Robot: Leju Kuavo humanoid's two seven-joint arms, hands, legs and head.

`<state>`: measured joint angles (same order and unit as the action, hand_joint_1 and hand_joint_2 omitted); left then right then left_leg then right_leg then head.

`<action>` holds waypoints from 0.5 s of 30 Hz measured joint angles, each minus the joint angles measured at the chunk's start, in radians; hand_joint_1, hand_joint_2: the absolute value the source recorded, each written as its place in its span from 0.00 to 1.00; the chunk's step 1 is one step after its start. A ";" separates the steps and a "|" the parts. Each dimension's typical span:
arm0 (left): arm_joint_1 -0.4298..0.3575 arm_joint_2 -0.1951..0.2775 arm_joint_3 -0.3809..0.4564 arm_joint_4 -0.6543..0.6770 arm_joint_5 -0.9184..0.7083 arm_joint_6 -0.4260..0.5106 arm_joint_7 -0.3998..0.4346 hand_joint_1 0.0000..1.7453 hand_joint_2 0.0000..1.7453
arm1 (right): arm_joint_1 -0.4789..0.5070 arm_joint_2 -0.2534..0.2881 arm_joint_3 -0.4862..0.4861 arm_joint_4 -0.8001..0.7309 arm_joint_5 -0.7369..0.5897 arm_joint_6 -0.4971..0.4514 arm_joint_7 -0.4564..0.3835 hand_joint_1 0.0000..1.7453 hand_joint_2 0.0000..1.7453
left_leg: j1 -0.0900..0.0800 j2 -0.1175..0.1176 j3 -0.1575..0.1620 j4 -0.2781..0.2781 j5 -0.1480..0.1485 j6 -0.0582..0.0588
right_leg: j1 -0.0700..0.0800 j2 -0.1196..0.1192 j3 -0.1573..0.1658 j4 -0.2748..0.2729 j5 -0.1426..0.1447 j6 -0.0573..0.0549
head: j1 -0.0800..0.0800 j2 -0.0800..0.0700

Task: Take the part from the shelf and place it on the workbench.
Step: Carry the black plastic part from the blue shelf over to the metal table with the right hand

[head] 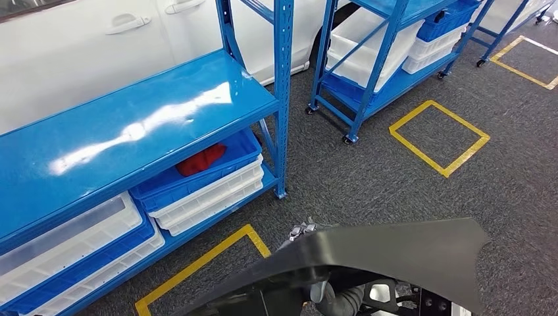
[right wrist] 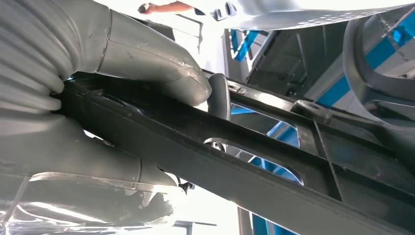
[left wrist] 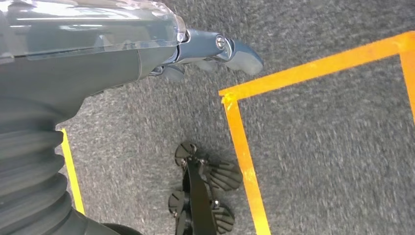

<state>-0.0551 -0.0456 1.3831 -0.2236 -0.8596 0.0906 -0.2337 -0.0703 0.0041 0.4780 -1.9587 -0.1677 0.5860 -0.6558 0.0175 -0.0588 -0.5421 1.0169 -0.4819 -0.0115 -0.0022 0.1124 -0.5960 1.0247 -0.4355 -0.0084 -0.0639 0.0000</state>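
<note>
The right hand (right wrist: pixel 122 112) is clamped on one edge of the part (head: pixel 395 253), left hand (left wrist: pixel 215 51) empty with fingers apart, so the long panel may twist loose or clip the rack (head: pixel 284 99) at 11 o'clock.

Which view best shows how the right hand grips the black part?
The right wrist view: the right hand clamps the part's edge, thumb on one side and fingers on the other. The head view shows the part's broad panel, which covers most of the hand. The left wrist view looks down at carpet.
</note>
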 joint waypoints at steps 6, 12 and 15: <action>-0.001 0.004 0.000 -0.006 -0.043 -0.039 -0.042 0.00 1.00 | -0.023 0.026 -0.021 0.020 0.018 -0.010 0.000 1.00 1.00 | 0.005 0.065 0.003 -0.017 0.016 0.028 | 0.000 -0.093 -0.091 0.174 -0.095 0.026 | 0.000 0.000; -0.012 0.027 -0.023 -0.006 -0.072 -0.066 -0.057 0.00 1.00 | -0.038 0.040 -0.043 0.044 0.043 -0.056 0.000 1.00 1.00 | 0.002 0.131 0.011 -0.016 0.007 0.017 | -0.009 -0.149 -0.044 0.092 -0.028 0.028 | 0.000 0.000; -0.019 0.035 -0.024 -0.006 -0.069 -0.059 -0.043 0.00 1.00 | -0.047 0.051 -0.043 0.049 0.044 -0.067 0.000 1.00 1.00 | -0.005 0.154 0.018 -0.016 0.000 -0.001 | 0.005 -0.175 0.000 -0.002 -0.009 0.008 | 0.000 0.000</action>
<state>-0.0738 -0.0107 1.3589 -0.2300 -0.9289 0.0312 -0.2763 -0.1176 0.0550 0.4345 -1.9098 -0.1235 0.5190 -0.6558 0.0127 0.0957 -0.5246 1.0012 -0.4824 -0.0123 0.0024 -0.0626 -0.5957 1.0225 -0.4441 -0.0006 -0.0637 0.0000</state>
